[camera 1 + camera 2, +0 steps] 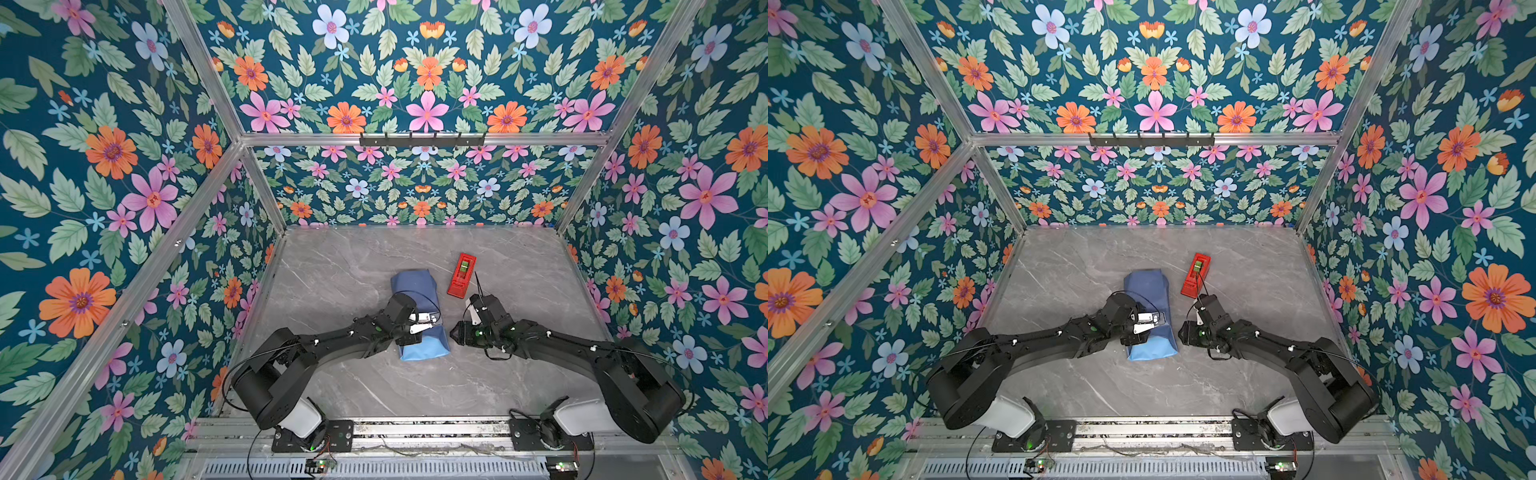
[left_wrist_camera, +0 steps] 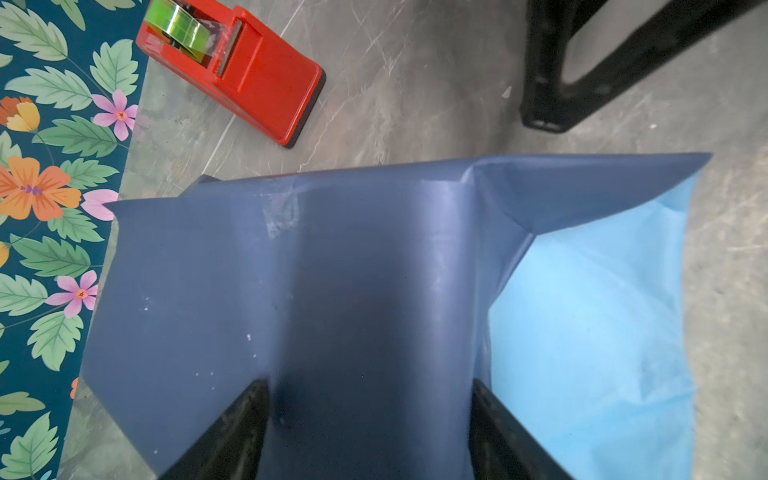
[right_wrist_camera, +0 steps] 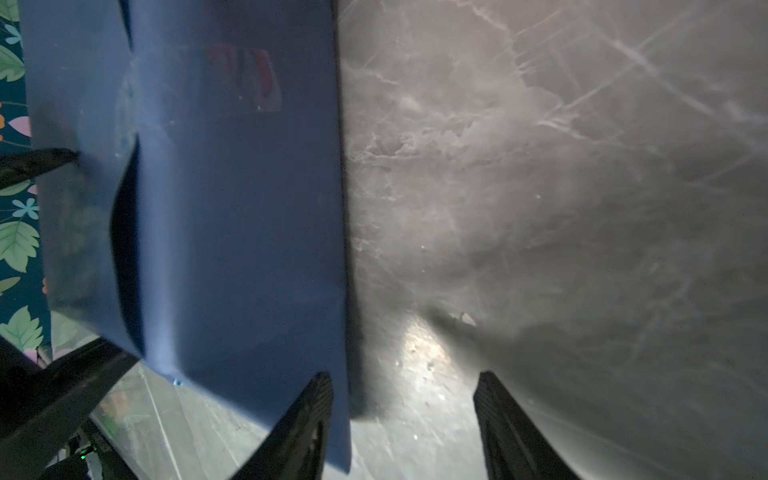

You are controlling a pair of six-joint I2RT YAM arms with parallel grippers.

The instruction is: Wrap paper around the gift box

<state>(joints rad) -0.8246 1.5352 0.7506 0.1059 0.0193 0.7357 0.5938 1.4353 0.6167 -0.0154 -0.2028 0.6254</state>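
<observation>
- The paper (image 1: 415, 286) is lying folded into a long parcel near the middle of the grey marbled table (image 1: 332, 266), with its dark blue side facing out.
- The gift box is not showing anywhere; the paper is covering it completely.
- At the parcel's near end, a loose flap is showing the light blue side of the paper (image 2: 590, 332).
- The left gripper (image 1: 430, 323) is reaching in from the left and gripping the parcel by its sides. Its jaws are standing wide apart, with dark blue paper filling the gap between its fingers (image 2: 245, 428).
- The right gripper (image 3: 405, 424) is sitting just beside the parcel's right edge. Its jaws are parted with only bare table between them, and one finger is overlapping the paper's edge.
- A red tape dispenser (image 1: 462, 275) is standing on the table just beyond the right gripper, near the parcel's far end.
</observation>
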